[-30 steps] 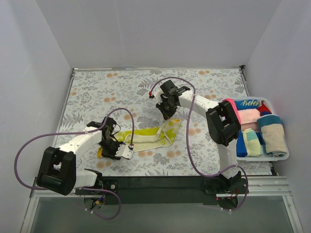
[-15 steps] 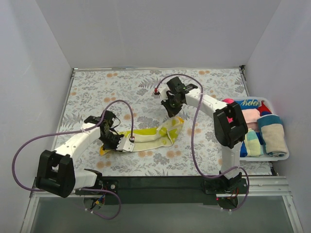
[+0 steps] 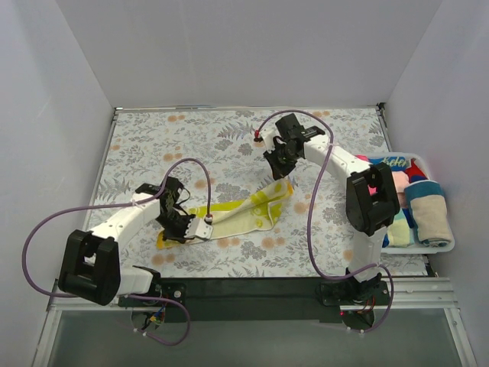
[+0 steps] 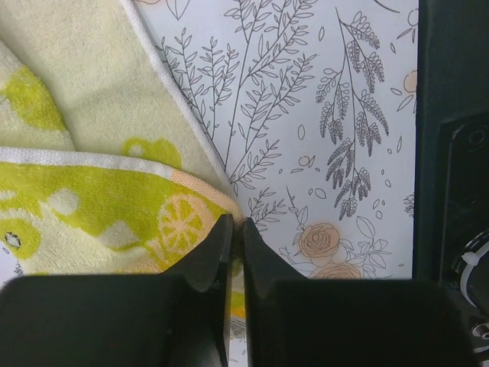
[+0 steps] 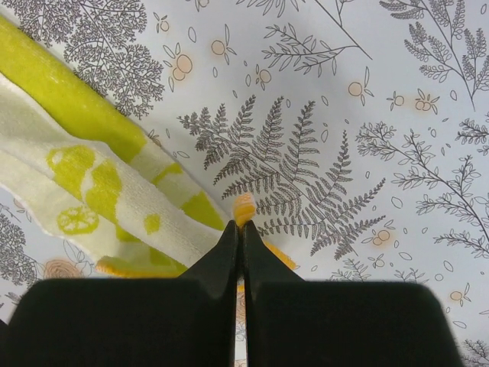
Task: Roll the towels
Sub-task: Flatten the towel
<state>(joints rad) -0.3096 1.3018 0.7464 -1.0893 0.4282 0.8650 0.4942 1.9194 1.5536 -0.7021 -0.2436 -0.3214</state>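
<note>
A yellow patterned towel [image 3: 237, 212] lies stretched and partly folded across the floral cover, from lower left to upper right. My left gripper [image 3: 183, 229] is shut on its near left corner [image 4: 206, 229]. My right gripper [image 3: 280, 167] is shut on its far right corner, whose orange tip [image 5: 244, 208] pokes out between the fingers. The towel also shows in the right wrist view [image 5: 114, 191]. Several rolled and folded towels, pink, blue, beige and printed, sit in the white basket [image 3: 451, 243] at the right.
The floral table covering [image 3: 191, 141] spreads under everything. White walls close the back and both sides. The basket stands at the table's right edge beside the right arm [image 3: 367, 200]. Purple cables loop over both arms.
My right gripper has moved right and back with the towel's corner, pulling the towel longer and straighter. My left gripper has stayed near its place on the other corner.
</note>
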